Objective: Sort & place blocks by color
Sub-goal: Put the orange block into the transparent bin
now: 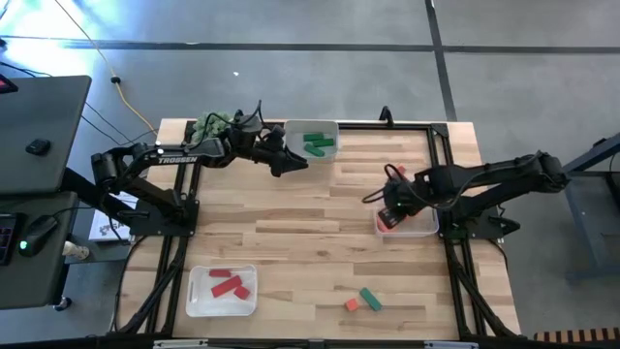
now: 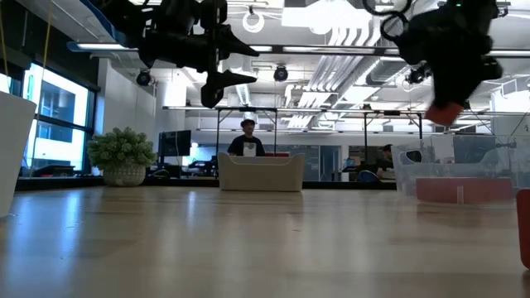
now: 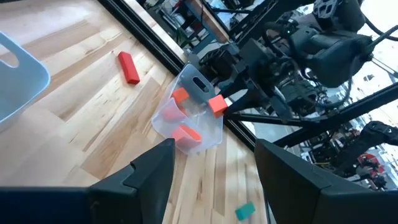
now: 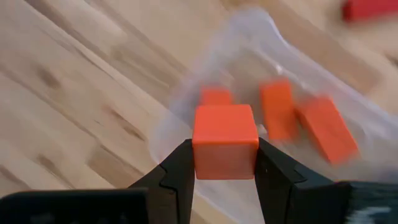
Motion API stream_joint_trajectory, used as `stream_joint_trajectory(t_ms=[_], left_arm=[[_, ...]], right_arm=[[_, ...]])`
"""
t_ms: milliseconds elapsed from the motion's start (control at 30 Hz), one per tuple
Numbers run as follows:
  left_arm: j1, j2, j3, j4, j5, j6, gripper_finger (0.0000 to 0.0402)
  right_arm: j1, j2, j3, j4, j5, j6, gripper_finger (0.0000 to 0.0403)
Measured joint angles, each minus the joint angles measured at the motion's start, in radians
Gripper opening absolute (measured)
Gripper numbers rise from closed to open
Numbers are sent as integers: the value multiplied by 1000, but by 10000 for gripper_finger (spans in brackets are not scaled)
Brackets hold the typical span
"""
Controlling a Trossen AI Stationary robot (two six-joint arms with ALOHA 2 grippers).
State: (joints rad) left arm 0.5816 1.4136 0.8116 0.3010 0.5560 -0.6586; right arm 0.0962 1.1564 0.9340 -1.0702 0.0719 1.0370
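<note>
The right gripper (image 4: 224, 163) is clamping a small orange cube block (image 4: 224, 141) right above the clear plastic tray of orange blocks (image 1: 422, 230), so that one's nearly sorted. The left gripper (image 1: 287, 161) is hanging partly open and empty just beside the clear tray of green blocks (image 1: 331, 129). I'd say mostly done; a green block (image 1: 370, 299) and an orange one (image 1: 352, 304) are sitting loose on the wooden tabletop (image 1: 310, 223), well apart from the orange tray.
</note>
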Motion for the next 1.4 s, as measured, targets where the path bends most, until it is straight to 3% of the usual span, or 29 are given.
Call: stream_joint_trajectory(t_ms=[300,800,1400], left_arm=[[0,0,0,-6,-2,10,211],[0,0,0,-10,-2,23,211],[0,0,0,-13,-2,24,211]], right_arm=[[5,21,0,-205,-84,89,110],[-61,175,0,-218,-100,82,110],[-97,401,0,-173,-204,56,117]])
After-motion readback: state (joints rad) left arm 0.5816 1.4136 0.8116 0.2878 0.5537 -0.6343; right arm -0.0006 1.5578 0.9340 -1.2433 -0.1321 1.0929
